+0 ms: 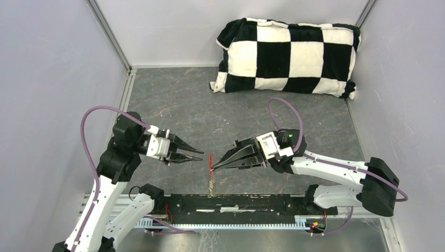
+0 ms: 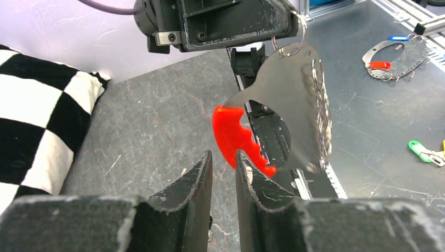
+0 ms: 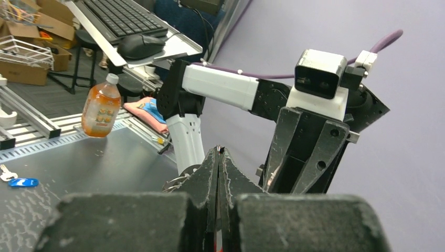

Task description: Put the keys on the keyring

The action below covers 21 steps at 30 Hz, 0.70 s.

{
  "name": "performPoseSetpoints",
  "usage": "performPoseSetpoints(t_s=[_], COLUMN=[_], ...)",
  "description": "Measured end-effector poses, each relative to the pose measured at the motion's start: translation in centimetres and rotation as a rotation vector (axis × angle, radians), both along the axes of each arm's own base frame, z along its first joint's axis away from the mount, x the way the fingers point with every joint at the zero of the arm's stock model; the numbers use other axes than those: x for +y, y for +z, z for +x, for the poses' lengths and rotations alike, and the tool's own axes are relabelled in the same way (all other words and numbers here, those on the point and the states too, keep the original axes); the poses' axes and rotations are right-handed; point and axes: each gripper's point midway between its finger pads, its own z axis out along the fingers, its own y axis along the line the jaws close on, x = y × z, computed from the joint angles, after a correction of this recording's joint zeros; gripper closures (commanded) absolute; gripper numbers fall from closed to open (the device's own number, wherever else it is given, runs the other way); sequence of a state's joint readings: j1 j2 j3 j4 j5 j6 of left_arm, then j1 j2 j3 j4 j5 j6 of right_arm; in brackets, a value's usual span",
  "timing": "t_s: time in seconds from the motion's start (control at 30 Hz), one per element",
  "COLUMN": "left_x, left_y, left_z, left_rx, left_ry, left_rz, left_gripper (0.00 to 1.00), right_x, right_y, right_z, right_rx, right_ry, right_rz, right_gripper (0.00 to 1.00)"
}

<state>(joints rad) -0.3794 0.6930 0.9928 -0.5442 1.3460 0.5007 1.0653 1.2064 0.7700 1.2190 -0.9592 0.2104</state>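
Note:
The keyring hangs in mid-air over the table's near middle. Its red fob (image 1: 210, 159) is low on a hanging flat metal plate and silver rings line the plate's other edge. My right gripper (image 1: 213, 167) is shut on a thin silver ring at the top of the plate from the right. In the right wrist view the jaws (image 3: 218, 150) are pressed shut, with a thin red sliver below and silver rings (image 3: 176, 182) beside them. My left gripper (image 1: 201, 155) is narrowly open and empty, just left of the fob. In the left wrist view it (image 2: 224, 157) sits just short of the fob (image 2: 231, 134) and a flat grey metal piece (image 2: 288, 100). I cannot make out the two small keys.
A black-and-white checkered pillow (image 1: 286, 55) lies at the back right. A black rail (image 1: 236, 202) runs along the near edge. Past the table, other keyrings (image 2: 393, 58), a green fob (image 2: 420, 149) and an orange bottle (image 3: 101, 107) show. Grey walls close in both sides.

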Motion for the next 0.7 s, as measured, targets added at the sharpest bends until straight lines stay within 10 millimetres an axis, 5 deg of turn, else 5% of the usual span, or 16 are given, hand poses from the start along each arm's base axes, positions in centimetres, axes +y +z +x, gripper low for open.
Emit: performPoseSetpoints(t_s=[0.37,0.7], left_x=[0.2,0.4], left_y=[0.6,1.5], left_z=[-0.2,-0.5], left_rx=[-0.068,-0.109], left_ry=[0.003,0.025], left_rz=[-0.016,-0.027], left_gripper=[0.72,0.7], right_x=[-0.7,1.2], right_y=[2.3,1.6], right_z=[-1.6,0.8], right_rx=[-0.035,0.024], right_ry=[0.11,-0.021], right_rz=[0.045,-0.019], right_gripper=[0.99,0.99])
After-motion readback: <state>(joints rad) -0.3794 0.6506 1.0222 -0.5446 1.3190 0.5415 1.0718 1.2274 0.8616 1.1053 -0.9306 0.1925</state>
